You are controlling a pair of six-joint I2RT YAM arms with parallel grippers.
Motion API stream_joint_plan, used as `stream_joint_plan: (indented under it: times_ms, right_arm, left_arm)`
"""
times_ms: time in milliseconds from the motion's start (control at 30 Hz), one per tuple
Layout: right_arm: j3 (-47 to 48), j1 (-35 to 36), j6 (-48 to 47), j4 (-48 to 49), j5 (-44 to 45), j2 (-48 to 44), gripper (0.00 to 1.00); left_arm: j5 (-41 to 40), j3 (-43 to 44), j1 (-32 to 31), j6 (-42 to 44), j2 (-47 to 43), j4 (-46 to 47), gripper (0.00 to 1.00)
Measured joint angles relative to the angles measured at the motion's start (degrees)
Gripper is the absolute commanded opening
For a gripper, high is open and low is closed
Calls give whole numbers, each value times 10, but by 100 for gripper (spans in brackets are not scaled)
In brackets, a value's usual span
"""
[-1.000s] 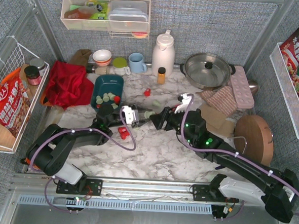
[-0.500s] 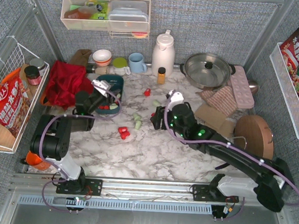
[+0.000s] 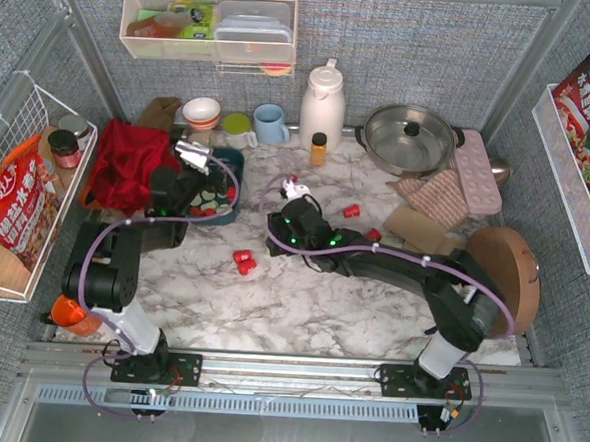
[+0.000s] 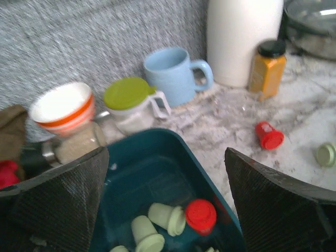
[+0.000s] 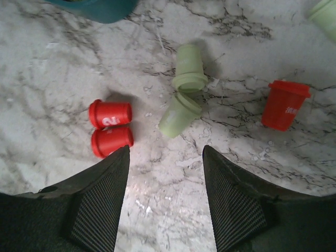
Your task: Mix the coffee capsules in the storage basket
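Keeping the left tool (image 4: 165, 176) spread wide and empty above the basket (image 4: 173, 137), sitting at the back left of the tabletop (image 5: 52, 68) with green and red pods (image 4: 167, 218) inside. Probably picking up next: lowering the right tool (image 5: 165, 202), also open and holding nothing, straight over one of the two green pods (image 5: 189, 68) lying together, closing softly, staying off the red pair (image 5: 110, 128) nearby. Comparing with a second ago: finding the left tool gone from mid-tabletop to the basket and opened wider; finding the right arm swung left.
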Motion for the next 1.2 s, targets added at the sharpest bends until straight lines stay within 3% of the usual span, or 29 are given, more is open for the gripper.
stream_joint_plan:
  times_ms: [200,400,633,800,1000,1200]
  right_arm:
    - [34,10,70,-8,46,98,62]
    - [66,19,106,-4,77,157,61]
    - [84,22,120,-6,115,185,53]
    - [88,22,125,-7,134,200,47]
    - [92,23,126,-1,146,207,37]
    - [76,23,127,4,137,193,35]
  left_arm:
    - [-70,3,-20,-28,-102,-41,99]
    - [-177,61,-60,-37,-174,-227,99]
    - [-341,150,-102,-109,-174,-411,99]
    - [-305,158,-97,-131,-184,-460,99]
    - [-248,127,-95,-139,-193,-453,99]
    - [-199,113,-95,-140,-186,-423,99]
